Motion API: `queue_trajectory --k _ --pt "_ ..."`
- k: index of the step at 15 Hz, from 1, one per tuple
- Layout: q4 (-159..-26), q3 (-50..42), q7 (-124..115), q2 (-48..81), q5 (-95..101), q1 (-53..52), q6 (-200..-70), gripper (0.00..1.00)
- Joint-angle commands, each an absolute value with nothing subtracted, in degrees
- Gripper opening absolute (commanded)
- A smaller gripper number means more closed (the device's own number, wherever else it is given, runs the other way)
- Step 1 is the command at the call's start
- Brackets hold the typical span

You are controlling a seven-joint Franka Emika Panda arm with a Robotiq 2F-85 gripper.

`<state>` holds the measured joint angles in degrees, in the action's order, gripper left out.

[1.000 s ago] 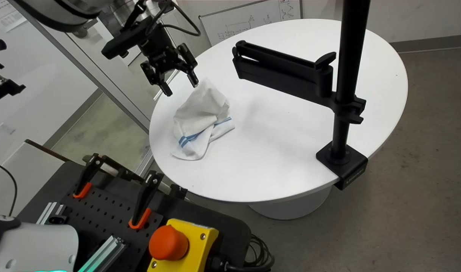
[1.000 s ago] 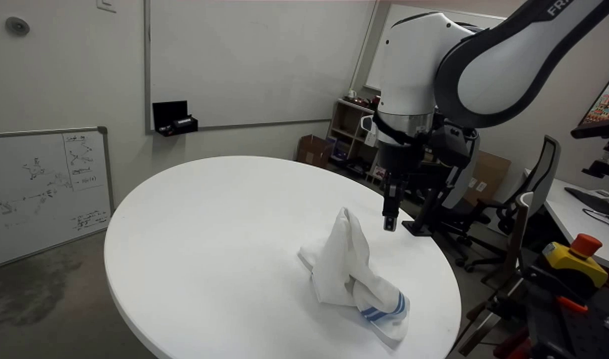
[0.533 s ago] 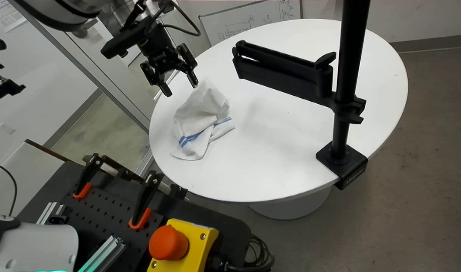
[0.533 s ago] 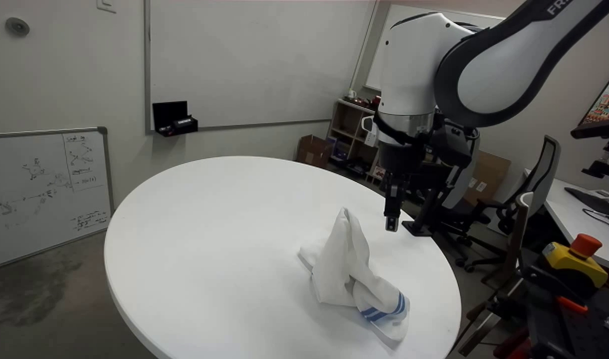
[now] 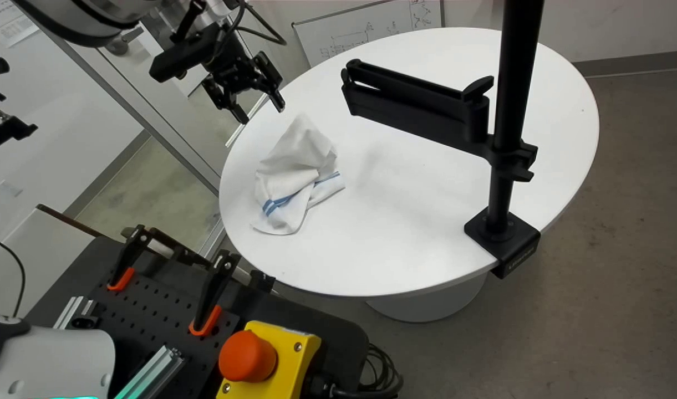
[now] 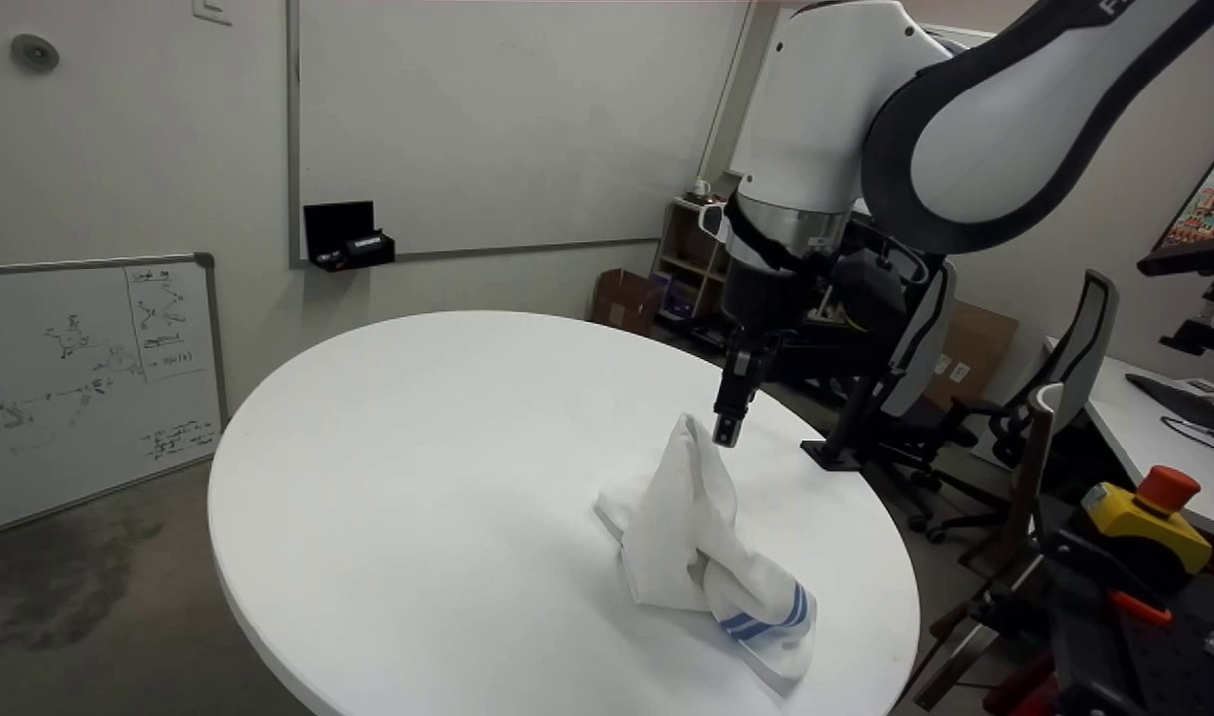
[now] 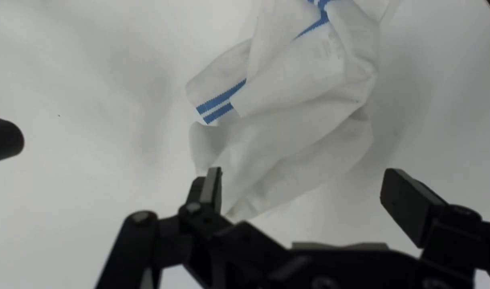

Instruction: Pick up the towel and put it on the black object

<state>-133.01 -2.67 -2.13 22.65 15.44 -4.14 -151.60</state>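
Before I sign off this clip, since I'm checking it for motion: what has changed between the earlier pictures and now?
In an exterior view, the Panda arm has swung the open Robotiq gripper left and slightly up, tilting it. Nothing was gripped or released. The blue-striped white towel stayed rumpled on the round white table, and the black clamp-on pole mount stayed put.

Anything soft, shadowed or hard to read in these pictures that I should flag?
Wrist view: near parts of the end effector look slightly out of focus, while the blue-striped towel is crisper, with soft grey shadows on the white tabletop to either side of it; both exterior views: writing on the low whiteboard is mostly too small or soft to read.
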Motion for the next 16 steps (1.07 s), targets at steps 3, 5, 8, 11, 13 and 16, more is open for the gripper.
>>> queue_trajectory --k 3,5,8,11,13,16 --pt "-132.41 -2.91 -4.72 24.04 13.24 -4.89 -152.89 1.0" --pt "-133.34 -3.85 -6.05 23.61 14.17 -5.43 -152.76 1.0" --pt "-133.19 -4.7 -8.34 25.12 14.08 -5.73 -154.97 1.0" --pt "-132.8 -5.9 -11.65 27.25 14.31 -6.95 -158.9 1.0" --pt "-132.27 -7.22 -13.77 29.06 14.5 -8.52 -160.69 1.0" --pt "-131.46 -9.27 -16.38 31.79 14.44 -11.33 -161.81 1.0"
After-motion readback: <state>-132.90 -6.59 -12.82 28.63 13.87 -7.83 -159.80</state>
